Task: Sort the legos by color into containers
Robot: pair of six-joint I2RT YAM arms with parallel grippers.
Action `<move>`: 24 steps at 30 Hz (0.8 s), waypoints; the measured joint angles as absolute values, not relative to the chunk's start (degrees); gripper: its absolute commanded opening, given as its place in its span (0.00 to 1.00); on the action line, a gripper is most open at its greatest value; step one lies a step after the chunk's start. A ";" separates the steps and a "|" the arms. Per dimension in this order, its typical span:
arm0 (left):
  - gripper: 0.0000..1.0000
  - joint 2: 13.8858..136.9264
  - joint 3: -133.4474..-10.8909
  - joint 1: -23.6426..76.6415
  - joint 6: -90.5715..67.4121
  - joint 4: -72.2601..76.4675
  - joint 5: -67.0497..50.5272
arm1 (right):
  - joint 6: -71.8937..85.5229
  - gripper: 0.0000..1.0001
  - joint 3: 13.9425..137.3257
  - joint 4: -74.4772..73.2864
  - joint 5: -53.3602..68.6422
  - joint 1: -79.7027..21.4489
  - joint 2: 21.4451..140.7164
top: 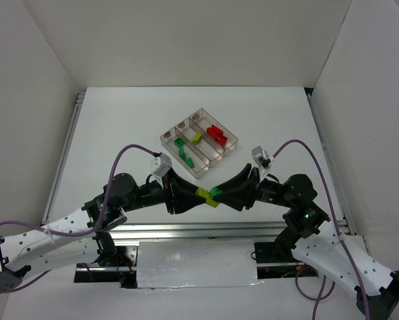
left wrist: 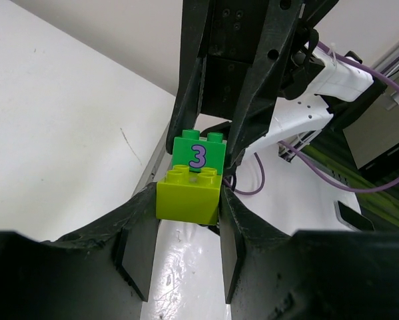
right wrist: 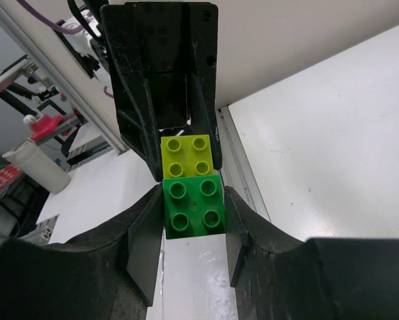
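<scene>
My left gripper point(top: 200, 195) is shut on a yellow-green lego point(top: 204, 195) and my right gripper point(top: 219, 193) is shut on a dark green lego point(top: 215, 193). The two grippers meet tip to tip above the table's near edge, and the two bricks press against each other. In the left wrist view the yellow-green lego point(left wrist: 188, 195) sits between my fingertips, with the green one point(left wrist: 199, 155), marked "3", behind it. In the right wrist view the green lego point(right wrist: 193, 206) is gripped, with the yellow-green one point(right wrist: 188, 155) beyond. The clear tray point(top: 220, 160) holds green legos point(top: 185, 156) in its left compartment, a yellow-green one point(top: 198, 138) in the middle and red ones point(top: 217, 133) in the right.
The tray lies just beyond the grippers, at mid-table and set diagonally. Small tan pieces point(top: 182, 125) sit at its far end. White walls enclose the table on three sides. A metal rail point(top: 186, 230) runs along the near edge. Purple cables point(top: 129, 150) loop above both arms.
</scene>
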State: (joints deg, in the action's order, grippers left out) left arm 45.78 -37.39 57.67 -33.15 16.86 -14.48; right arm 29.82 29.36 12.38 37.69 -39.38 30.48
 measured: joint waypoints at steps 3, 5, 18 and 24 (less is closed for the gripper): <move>0.00 45.78 -37.39 57.65 -33.12 16.64 -14.33 | 29.87 0.00 29.36 12.23 37.21 -39.40 30.59; 0.00 45.80 -37.39 57.58 -33.12 16.47 -13.85 | 29.71 0.00 29.36 12.05 36.38 -39.40 30.59; 0.00 40.34 -34.41 57.17 -32.23 0.45 3.51 | 31.07 0.00 36.21 8.64 14.87 -36.34 43.13; 0.00 34.70 -34.81 57.01 -36.12 -8.95 14.92 | 29.23 0.00 52.97 4.56 5.98 -36.34 70.30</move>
State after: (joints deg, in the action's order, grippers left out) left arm 34.70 -34.81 57.01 -36.12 -8.95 14.92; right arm 29.23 52.97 4.56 5.98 -36.34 70.30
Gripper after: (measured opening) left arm 0.486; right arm 0.441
